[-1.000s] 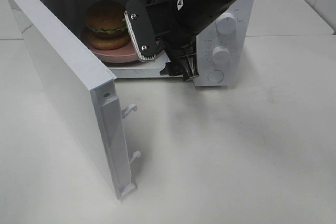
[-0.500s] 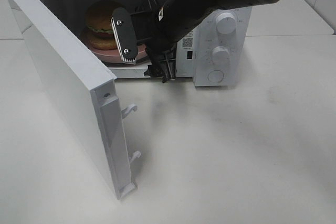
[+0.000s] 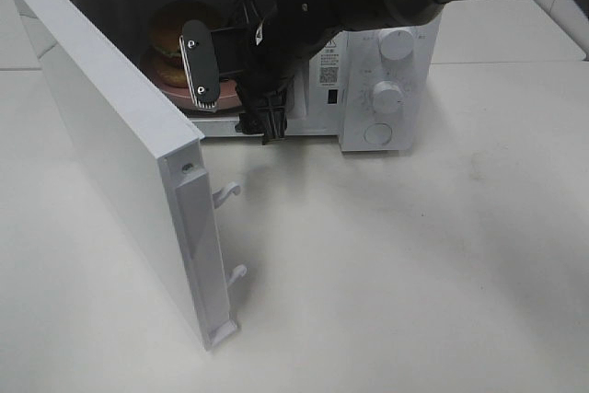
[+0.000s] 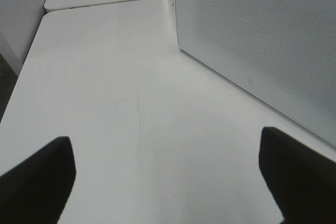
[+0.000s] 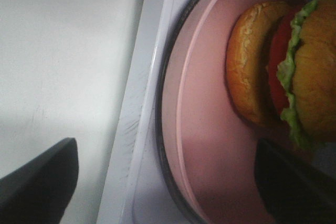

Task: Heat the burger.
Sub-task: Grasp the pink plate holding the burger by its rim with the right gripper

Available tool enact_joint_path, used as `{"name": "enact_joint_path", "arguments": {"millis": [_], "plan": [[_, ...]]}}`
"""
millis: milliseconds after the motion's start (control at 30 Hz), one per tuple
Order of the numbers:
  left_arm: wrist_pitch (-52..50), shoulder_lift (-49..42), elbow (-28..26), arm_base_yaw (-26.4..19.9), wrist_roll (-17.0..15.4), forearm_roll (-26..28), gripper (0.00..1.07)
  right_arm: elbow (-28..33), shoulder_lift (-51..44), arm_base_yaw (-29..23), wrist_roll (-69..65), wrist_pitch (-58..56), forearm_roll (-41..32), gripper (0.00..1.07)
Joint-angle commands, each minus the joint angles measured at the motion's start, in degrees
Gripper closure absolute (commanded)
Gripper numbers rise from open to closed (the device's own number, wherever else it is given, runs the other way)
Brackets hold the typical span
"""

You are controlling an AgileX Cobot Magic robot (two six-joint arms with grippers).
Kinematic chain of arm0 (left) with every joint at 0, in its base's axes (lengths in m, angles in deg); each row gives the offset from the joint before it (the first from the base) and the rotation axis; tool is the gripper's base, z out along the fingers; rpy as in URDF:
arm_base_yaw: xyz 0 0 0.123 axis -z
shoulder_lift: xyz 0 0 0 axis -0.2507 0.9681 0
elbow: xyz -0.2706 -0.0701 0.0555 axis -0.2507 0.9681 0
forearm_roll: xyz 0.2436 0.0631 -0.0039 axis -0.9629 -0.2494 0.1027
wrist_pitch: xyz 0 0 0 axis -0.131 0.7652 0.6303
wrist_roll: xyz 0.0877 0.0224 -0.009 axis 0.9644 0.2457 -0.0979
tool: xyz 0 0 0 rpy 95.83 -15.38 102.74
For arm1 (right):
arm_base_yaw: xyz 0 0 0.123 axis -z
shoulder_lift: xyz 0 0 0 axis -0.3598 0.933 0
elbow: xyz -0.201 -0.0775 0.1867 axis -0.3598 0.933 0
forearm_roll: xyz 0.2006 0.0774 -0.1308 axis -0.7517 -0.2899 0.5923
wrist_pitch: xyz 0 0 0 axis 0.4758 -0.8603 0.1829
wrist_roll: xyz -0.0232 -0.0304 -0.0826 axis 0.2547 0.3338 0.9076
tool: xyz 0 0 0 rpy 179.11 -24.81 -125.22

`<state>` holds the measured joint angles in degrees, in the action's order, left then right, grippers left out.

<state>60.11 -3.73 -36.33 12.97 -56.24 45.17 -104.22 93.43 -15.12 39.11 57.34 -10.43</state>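
The burger (image 3: 168, 32), with a golden bun and green lettuce, rests on a pink plate (image 3: 173, 83) inside the open microwave (image 3: 363, 89). My right gripper (image 3: 235, 94) reaches across from the right and hangs open at the oven's mouth, just in front of the plate. One finger (image 3: 200, 66) partly covers the burger. In the right wrist view the burger (image 5: 294, 72) and plate (image 5: 210, 129) fill the right part of the frame, and the right gripper (image 5: 165, 187) has nothing between its fingers. My left gripper (image 4: 168, 182) is open over bare table, beside the door's outer face (image 4: 262, 51).
The microwave door (image 3: 120, 135) swings wide toward the front left, its latch hooks (image 3: 227, 193) sticking out. Two knobs (image 3: 396, 43) and a button sit on the control panel at the right. White tabletop (image 3: 414, 264) stretches out in front.
My right gripper has slid left across the microwave's opening, from by the control panel to in front of the plate. The burger, door and left gripper have not moved.
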Motion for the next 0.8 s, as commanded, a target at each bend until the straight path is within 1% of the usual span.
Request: {"name": "enact_joint_path", "arguments": {"millis": [33,167,200,267,300,333,367,400,467,667,733,767,800], "plan": [[0.1,-1.1,-0.1,-0.1,0.1,0.1,0.20,-3.2,2.4,-0.2,-0.5,-1.7,-0.2,0.21],[0.1,-1.1,-0.1,-0.1,0.1,0.1,0.20,-5.3,4.0,-0.2,-0.5,-2.0,-0.2,0.21],[0.1,-1.1,-0.1,-0.1,0.1,0.1,0.20,-6.9,5.1,-0.1,-1.0,-2.5,-0.2,0.21],[0.1,-1.1,-0.1,-0.1,0.1,0.1,0.20,-7.8,5.8,-0.1,-1.1,-3.0,-0.2,0.21],[0.1,-1.1,-0.1,-0.1,0.1,0.1,0.20,-9.6,7.1,0.0,-1.1,-4.1,-0.2,0.21],[0.1,-1.1,-0.1,-0.1,0.1,0.1,0.20,-9.6,7.1,0.0,-1.1,-4.1,-0.2,0.21],[0.1,-1.1,-0.1,-0.1,0.1,0.1,0.20,-11.1,8.4,0.0,-1.1,-4.6,-0.2,0.21],[0.1,-1.1,-0.1,-0.1,0.1,0.1,0.20,-11.1,8.4,0.0,-1.1,-4.6,-0.2,0.21],[0.1,-1.1,-0.1,-0.1,0.1,0.1,0.20,-13.2,10.0,0.3,-1.1,-5.3,-0.2,0.22],[0.1,-1.1,-0.1,-0.1,0.1,0.1,0.20,-15.8,12.0,0.7,-1.3,-6.5,-1.7,0.23],[0.1,-1.1,-0.1,-0.1,0.1,0.1,0.20,-15.8,12.4,1.3,-1.3,-6.5,-2.0,0.27],[0.1,-1.1,-0.1,-0.1,0.1,0.1,0.20,-15.8,12.4,1.3,-1.3,-6.5,-2.0,0.27],[0.1,-1.1,-0.1,-0.1,0.1,0.1,0.20,-15.8,12.5,1.7,-1.3,-6.6,-2.7,0.33]]}}
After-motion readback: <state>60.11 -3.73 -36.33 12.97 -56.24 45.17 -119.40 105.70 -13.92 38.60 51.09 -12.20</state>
